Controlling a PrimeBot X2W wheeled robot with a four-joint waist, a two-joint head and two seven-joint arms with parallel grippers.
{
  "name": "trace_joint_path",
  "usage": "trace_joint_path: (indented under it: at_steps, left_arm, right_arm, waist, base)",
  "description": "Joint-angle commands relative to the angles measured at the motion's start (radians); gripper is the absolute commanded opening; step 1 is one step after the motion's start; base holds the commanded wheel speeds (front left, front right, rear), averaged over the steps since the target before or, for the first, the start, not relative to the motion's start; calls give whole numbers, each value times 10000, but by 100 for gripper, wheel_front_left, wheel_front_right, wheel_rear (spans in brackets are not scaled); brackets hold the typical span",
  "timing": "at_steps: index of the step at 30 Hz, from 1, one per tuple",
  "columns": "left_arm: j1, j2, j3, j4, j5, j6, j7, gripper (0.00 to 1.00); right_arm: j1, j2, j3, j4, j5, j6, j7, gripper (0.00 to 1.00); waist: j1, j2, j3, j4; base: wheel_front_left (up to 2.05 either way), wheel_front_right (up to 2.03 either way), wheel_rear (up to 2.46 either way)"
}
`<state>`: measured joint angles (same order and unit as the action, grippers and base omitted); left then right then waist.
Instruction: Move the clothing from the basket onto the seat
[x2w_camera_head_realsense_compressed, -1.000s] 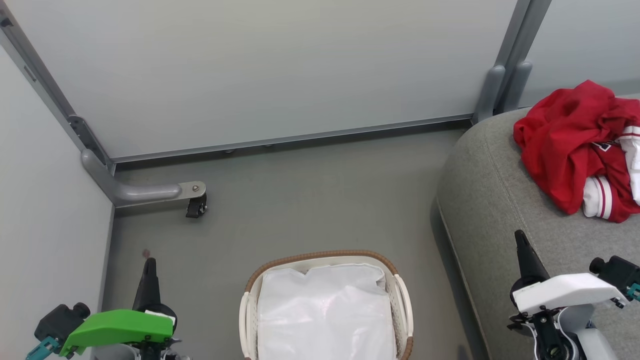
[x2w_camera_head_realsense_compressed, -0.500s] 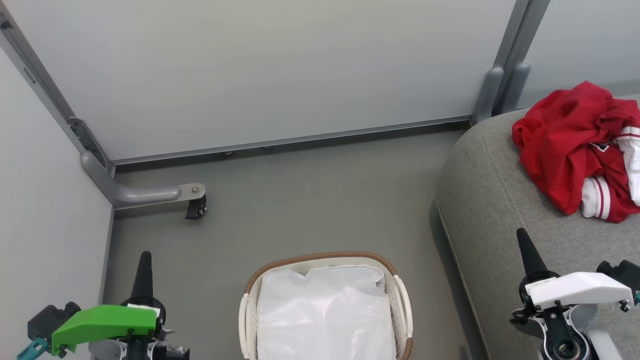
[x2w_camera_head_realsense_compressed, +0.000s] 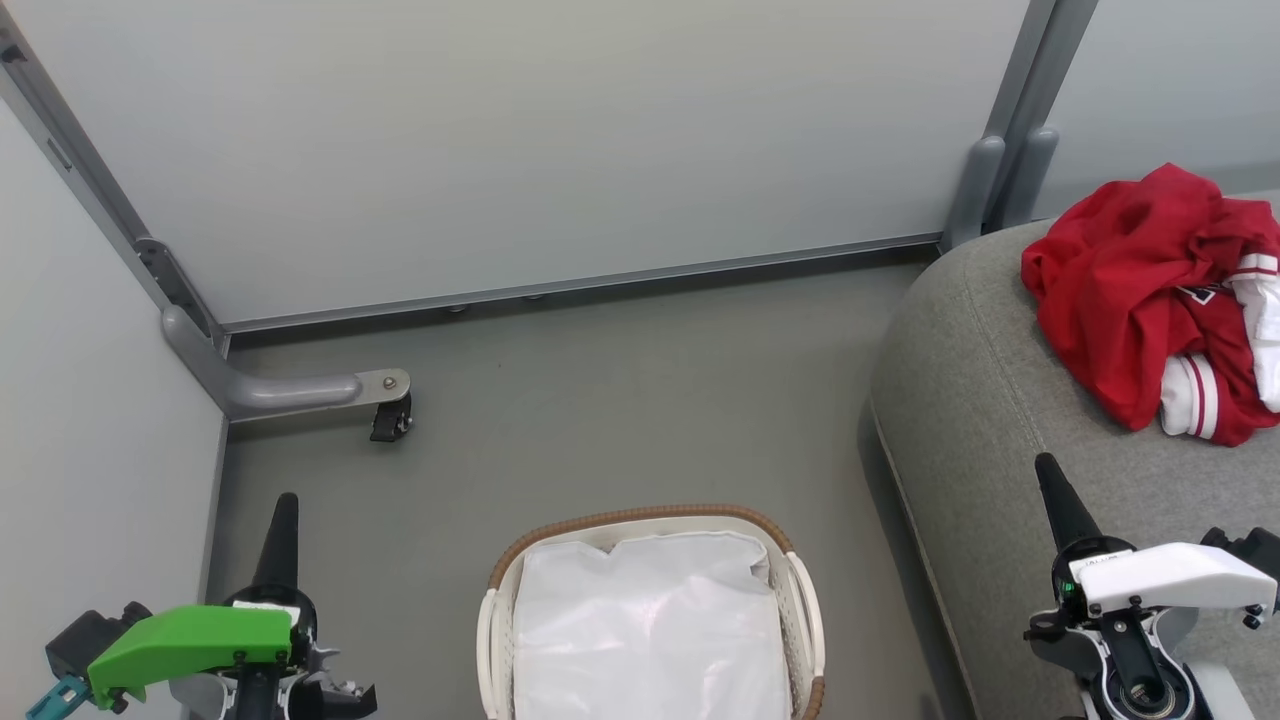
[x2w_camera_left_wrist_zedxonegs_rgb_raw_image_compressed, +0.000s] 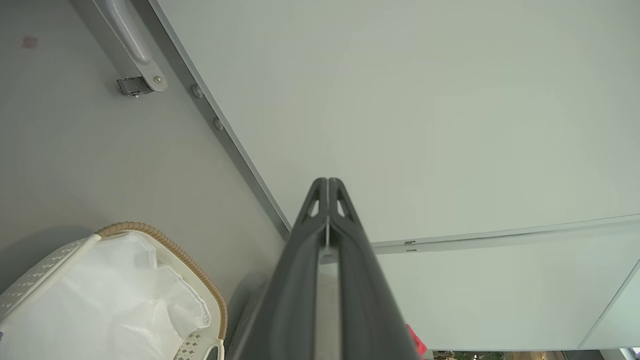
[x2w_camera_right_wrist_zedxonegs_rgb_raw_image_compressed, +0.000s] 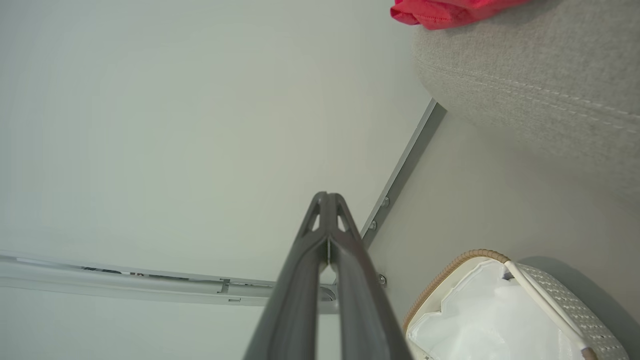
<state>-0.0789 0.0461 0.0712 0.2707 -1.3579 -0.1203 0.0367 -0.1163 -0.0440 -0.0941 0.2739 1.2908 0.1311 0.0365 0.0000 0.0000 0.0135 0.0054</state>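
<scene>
A: Seat (x2w_camera_head_realsense_compressed: 985, 400) first — where's it sit?
B: Big grey one, rt side, far bigger than the rest.
A: Basket (x2w_camera_head_realsense_compressed: 640, 511)?
B: On the floor (x2w_camera_head_realsense_compressed: 620, 380), btwn the arms. Inside, just the white liner (x2w_camera_head_realsense_compressed: 650, 620), no red that I can see.
A: Clothing (x2w_camera_head_realsense_compressed: 1120, 280)?
B: Red heap on top of the seat, well apart from the basket.
A: So done?
B: Doesn't look it — clothing still left to move, far as it shows.
A: Grippers?
B: Left gripper (x2w_camera_head_realsense_compressed: 285, 505), right gripper (x2w_camera_head_realsense_compressed: 1045, 465): jaws pressed together, holding nothing.
</scene>
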Motion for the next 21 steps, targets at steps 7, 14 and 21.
trace_joint_path:
  at_steps: [7,14,21]
  left_arm:
    - [-255,56,141,-119,-636,-65,204,0]
    - [-298,59,215,-163,-1105,-87,353,0]
    - [-294,61,295,-203,-1573,-104,485,0]
  right_arm:
    - [57,-69,-77,-143,791,-2,207,0]
    - [72,-76,-112,-189,1392,-2,362,0]
    - [87,-80,-145,-231,1979,-1,507,0]
  waist:
    - [0,0,-19,-10]
    - [0,0,-38,-20]
    - [0,0,-57,-29]
  base:
    - [0,0,0]
    - [0,0,0]
    - [0,0,0]
